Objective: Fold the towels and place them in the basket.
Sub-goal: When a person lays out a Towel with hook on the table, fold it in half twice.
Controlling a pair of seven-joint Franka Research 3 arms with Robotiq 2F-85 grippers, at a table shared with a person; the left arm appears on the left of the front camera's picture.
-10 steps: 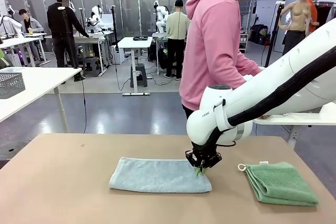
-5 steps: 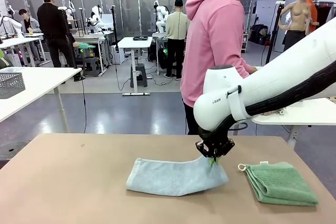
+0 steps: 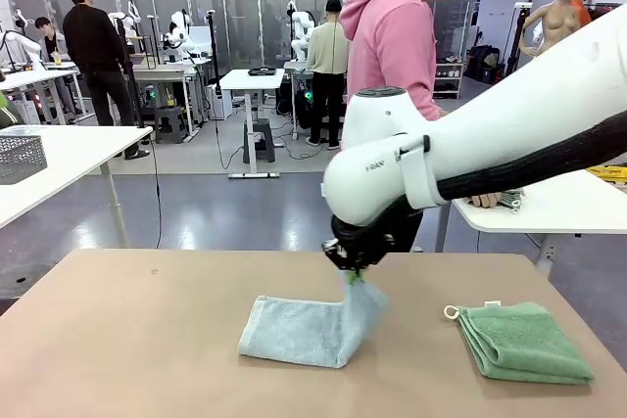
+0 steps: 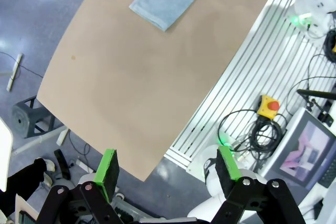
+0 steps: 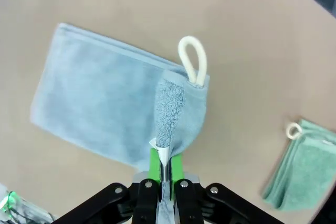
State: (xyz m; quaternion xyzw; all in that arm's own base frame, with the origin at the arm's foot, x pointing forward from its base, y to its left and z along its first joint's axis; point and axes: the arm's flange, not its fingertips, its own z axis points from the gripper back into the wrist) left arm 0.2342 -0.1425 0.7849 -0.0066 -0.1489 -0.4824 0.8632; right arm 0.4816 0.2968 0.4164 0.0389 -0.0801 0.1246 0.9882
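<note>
You are looking across a tan table (image 3: 127,340) at a person in a pink hoodie (image 3: 392,46) standing at the far side, turned toward a white side table on the right. On your table the right arm is reaching in from the right, and its gripper (image 3: 355,263) is pinching the right end of the blue towel (image 3: 294,330) and holding it raised over the towel's middle, while the left part is lying flat near the centre of the table. In the right wrist view the pads (image 5: 154,162) are pressed together on a narrow ridge of blue cloth, with the towel's white loop (image 5: 192,59) sitting just beyond the lifted corner.

The green towel (image 3: 527,340) is lying folded at the near right of the table, well apart from the blue one, its loop at its far left corner. The left gripper (image 4: 167,169) is hanging high off the table's left side, fingers spread and holding nothing.

You are judging this as the fold of the blue towel being in hand, right end over left. The next move calls for carrying the pinched end leftward until the edges are meeting, lowering it, then letting go. No basket is standing on your table; a mesh basket (image 3: 22,156) is sitting on the far left table.
</note>
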